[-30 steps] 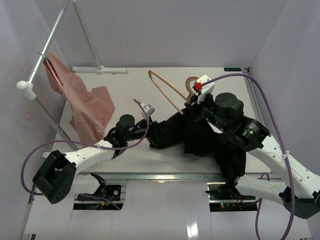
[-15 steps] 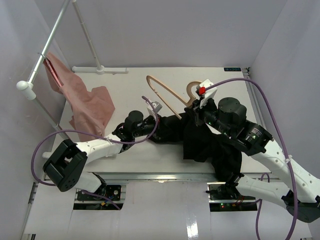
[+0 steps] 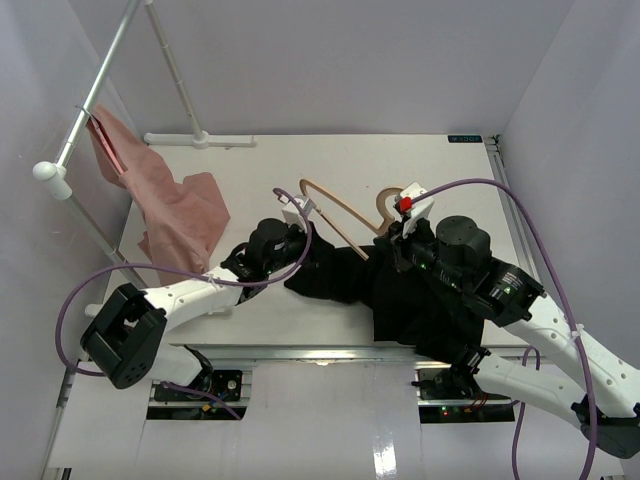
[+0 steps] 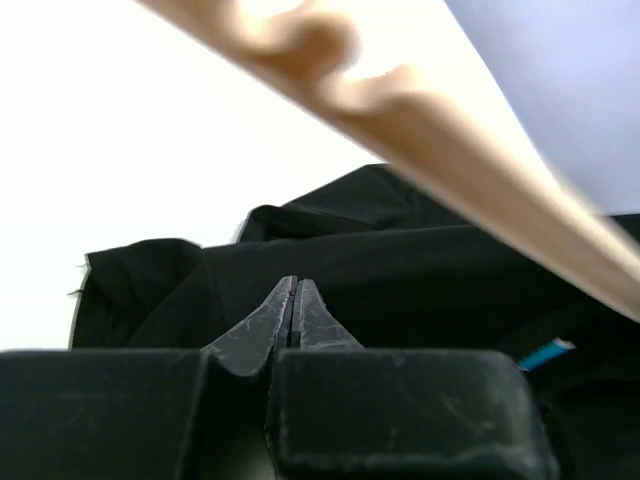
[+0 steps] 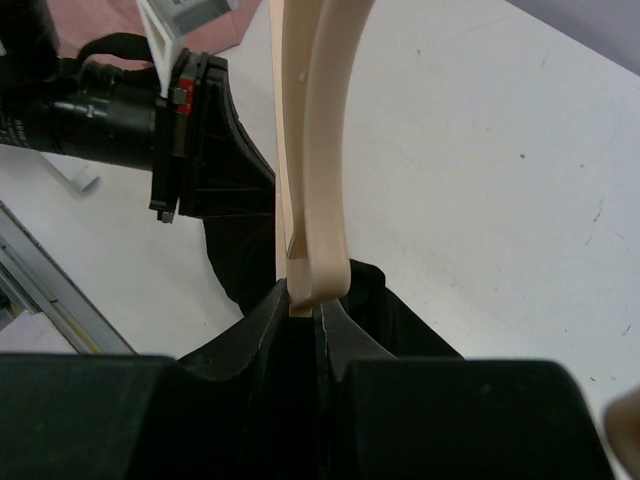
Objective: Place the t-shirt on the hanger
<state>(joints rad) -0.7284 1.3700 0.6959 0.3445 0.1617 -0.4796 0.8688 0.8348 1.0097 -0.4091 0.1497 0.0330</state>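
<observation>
The tan wooden hanger (image 3: 338, 205) lies tilted over the table, its hook (image 3: 385, 195) at the back. My right gripper (image 3: 392, 235) is shut on the hanger (image 5: 310, 150) close to the hook; the grip shows in the right wrist view (image 5: 305, 300). The black t-shirt (image 3: 350, 275) lies bunched under and in front of the hanger and hides its right half. My left gripper (image 3: 306, 238) sits at the shirt's left edge, under the hanger's free end. Its jaws (image 4: 293, 300) are shut, with no cloth visible between them. The shirt (image 4: 400, 270) and hanger (image 4: 450, 150) lie just beyond.
A pink cloth (image 3: 175, 215) hangs from the grey metal rail (image 3: 100, 90) at the left and trails onto the table. The rail's white base (image 3: 200, 140) stands at the back edge. White walls close in the left, back and right sides.
My right gripper has brought the hanger nearer, and the shirt shifted with it. My left gripper has moved farther in, to the shirt's edge under the hanger's end.
</observation>
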